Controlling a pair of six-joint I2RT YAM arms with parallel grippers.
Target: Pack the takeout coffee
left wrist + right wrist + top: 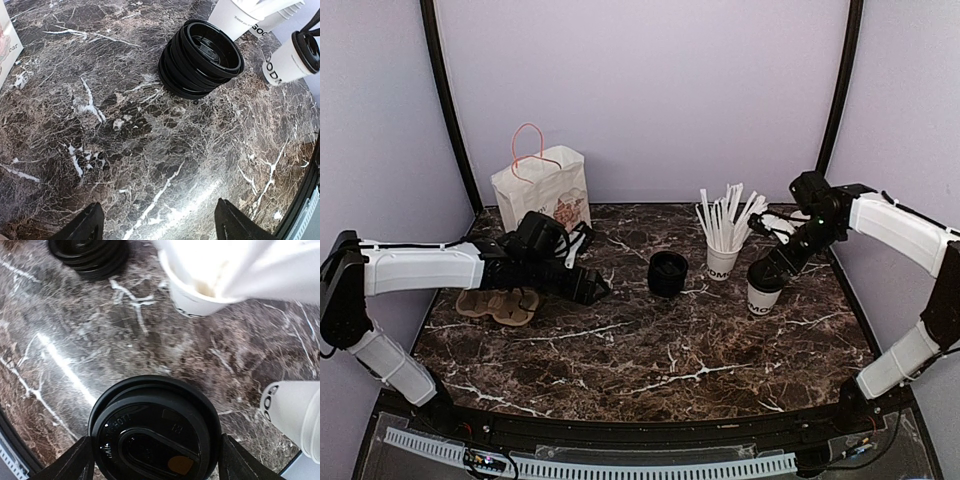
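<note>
The takeout coffee [762, 290], a white cup with a black dome lid, stands upright on the marble table [650, 350] at the right. It also shows in the left wrist view [295, 56]. My right gripper [777, 262] is just above it. In the right wrist view the lid [155, 425] fills the space between the open fingers [77, 462], one on each side of the rim. My left gripper [594, 289] is open and empty low over the table's left middle, with bare marble between its fingertips [87, 225].
A stack of black lids [668, 273] sits mid-table. A white cup of white sticks [723, 255] stands beside the coffee, and lidless white cups [295, 415] lie close to its right. A white paper bag [542, 190] stands back left, with a brown cup carrier [500, 303] in front of it.
</note>
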